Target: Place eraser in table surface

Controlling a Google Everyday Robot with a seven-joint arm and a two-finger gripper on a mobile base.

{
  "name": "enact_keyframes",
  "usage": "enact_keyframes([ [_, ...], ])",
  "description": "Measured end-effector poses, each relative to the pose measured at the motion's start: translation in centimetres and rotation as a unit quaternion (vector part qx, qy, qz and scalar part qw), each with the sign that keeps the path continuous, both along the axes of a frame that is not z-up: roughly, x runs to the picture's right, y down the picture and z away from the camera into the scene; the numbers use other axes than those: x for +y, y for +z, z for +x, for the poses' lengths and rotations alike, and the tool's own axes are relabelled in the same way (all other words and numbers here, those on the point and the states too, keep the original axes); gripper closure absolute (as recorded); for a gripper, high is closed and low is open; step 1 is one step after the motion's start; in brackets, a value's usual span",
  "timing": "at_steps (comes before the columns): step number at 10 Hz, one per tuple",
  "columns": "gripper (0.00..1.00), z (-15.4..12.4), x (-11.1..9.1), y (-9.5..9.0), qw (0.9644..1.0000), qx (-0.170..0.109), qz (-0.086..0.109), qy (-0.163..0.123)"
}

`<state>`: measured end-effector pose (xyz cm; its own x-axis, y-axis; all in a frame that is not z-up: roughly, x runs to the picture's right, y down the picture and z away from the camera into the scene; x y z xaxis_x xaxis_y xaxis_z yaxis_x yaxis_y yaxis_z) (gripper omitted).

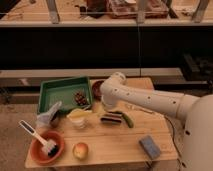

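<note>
Eraser (111,118) sits flat on bare counter (116,146), outside the tray (59,95), still to be picked up. The tool (108,107) hangs just above; clamped or open, I cannot tell.

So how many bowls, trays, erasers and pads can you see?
Bowls: 2 (orange bowl, dark red bowl)
Trays: 1 (green tray)
Erasers: 1 (eraser)
Pads: 1 (grey-blue pad)
Total: 5
The claw hangs just above the eraser.

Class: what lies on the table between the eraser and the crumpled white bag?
The camera view shows a small cup holding something yellow there; the gripper sits right above the eraser.
</note>
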<state>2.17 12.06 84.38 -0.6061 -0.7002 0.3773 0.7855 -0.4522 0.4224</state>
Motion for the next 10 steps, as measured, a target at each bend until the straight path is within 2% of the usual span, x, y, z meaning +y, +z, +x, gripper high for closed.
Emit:
enact_keyframes([
  [2, 0.30, 1.0, 1.0, 0.9, 0.9998, -0.015, -0.016, 0.003],
  [4, 0.30, 0.5, 2.9, 2.3, 0.9989, -0.031, -0.034, -0.005],
  [7, 0.30, 0.1, 4.1, 3.0, 0.9983, -0.036, -0.042, -0.016],
  [8, 0.37, 0.1, 4.3, 3.2, 0.9983, -0.035, -0.042, -0.019],
  [10, 0.59, 0.2, 4.1, 3.0, 0.9984, -0.034, -0.042, -0.016],
])
